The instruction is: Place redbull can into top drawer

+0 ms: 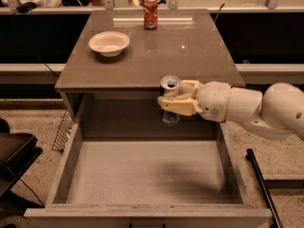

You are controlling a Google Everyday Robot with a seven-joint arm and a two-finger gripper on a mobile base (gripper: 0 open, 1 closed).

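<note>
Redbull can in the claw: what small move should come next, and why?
Probably lower it straight down. The claw grips the redbull can upright, seemingly hanging over the rear of the open top drawer, well above its floor, so letting go now would likely drop and tip it.

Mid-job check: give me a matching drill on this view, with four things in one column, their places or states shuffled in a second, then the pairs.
Things:
1. redbull can
2. white bowl
3. orange soda can
4. top drawer

Places or states:
A. pulled open
B. far edge of the cabinet top
C. held in the gripper, above the drawer
D. left side of the cabinet top

Pairs: 1-C, 2-D, 3-B, 4-A
</note>
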